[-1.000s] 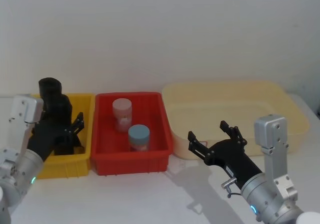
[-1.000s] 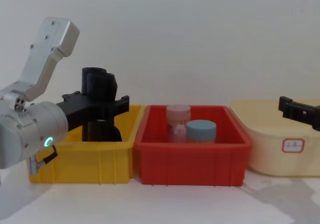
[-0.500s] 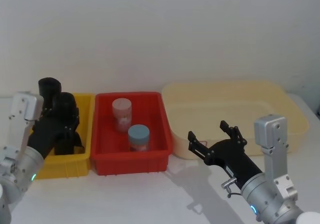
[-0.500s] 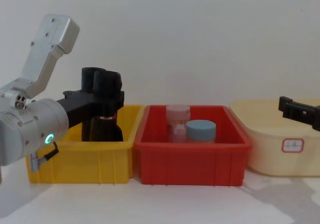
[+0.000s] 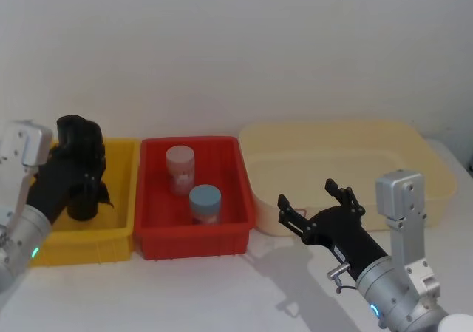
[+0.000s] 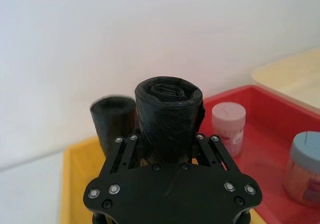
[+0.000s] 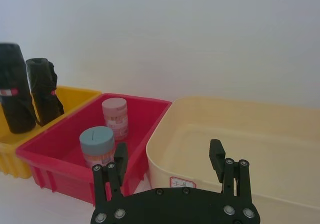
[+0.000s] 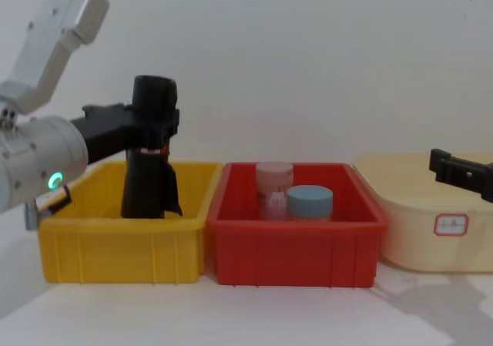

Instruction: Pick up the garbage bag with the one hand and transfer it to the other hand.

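In the head view the garbage bag (image 5: 76, 136), a tight black roll, stands at nine o'clock over the yellow bin (image 5: 89, 247), clamped in the left gripper (image 5: 74, 173). At five o'clock the right gripper (image 5: 307, 197) waits with its fingers spread, holding nothing. In the left wrist view the bag's crumpled end shows, with fingers (image 6: 200, 139) pressed to both its sides and a plain black roll (image 6: 112, 124) just behind. In the right wrist view a red-and-white band circles the bag. In the chest view the bag stands upright at ten o'clock, top well above the bin's rim, gripped from its nine o'clock side. Its lower end merges with the dark roll behind.
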Robot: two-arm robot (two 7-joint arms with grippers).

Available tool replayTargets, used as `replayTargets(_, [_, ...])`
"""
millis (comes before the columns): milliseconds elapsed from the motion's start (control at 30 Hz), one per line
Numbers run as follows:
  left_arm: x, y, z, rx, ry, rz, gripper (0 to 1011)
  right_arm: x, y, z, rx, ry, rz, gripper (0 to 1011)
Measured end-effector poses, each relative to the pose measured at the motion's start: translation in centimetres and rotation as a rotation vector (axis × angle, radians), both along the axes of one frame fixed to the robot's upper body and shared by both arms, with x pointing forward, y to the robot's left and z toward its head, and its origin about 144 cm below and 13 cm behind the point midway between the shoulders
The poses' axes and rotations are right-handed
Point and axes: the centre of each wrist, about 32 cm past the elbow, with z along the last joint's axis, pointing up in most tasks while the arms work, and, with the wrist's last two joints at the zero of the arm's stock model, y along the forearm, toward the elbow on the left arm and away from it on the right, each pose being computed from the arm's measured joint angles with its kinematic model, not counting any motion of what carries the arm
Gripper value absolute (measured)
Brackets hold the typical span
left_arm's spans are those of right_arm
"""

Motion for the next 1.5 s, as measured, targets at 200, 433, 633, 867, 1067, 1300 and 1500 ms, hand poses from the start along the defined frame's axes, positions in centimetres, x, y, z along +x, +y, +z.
replayTargets(200, [-0.1, 0.1, 2.2, 0.043, -0.043, -0.045, 407, 0.0, 0.0, 0.0, 0.0, 0.0, 0.0, 1000])
replayTargets(433, [0.0, -0.3, 4.1, 0.072, -0.079, -0.12, 407, 0.0, 0.0, 0.0, 0.0, 0.0, 0.0, 1000])
replayTargets(633, [0.4, -1.0, 5.4, 0.08, -0.098, -0.199, 407, 0.0, 0.0, 0.0, 0.0, 0.0, 0.0, 1000])
replayTargets(867, [1.0, -2.3, 6.1, 0.073, -0.103, -0.3, 407, 0.0, 0.0, 0.0, 0.0, 0.0, 0.0, 1000])
replayTargets(1067, [1.5, -3.6, 6.4, 0.058, -0.102, -0.384, 407, 0.0, 0.0, 0.0, 0.0, 0.0, 0.0, 1000])
replayTargets(1300, [2.3, -5.7, 6.5, 0.026, -0.095, -0.504, 407, 0.0, 0.0, 0.0, 0.0, 0.0, 0.0, 1000])
replayTargets(1500, [2.9, -7.6, 6.5, -0.009, -0.088, -0.605, 407, 0.0, 0.0, 0.0, 0.0, 0.0, 0.0, 1000])
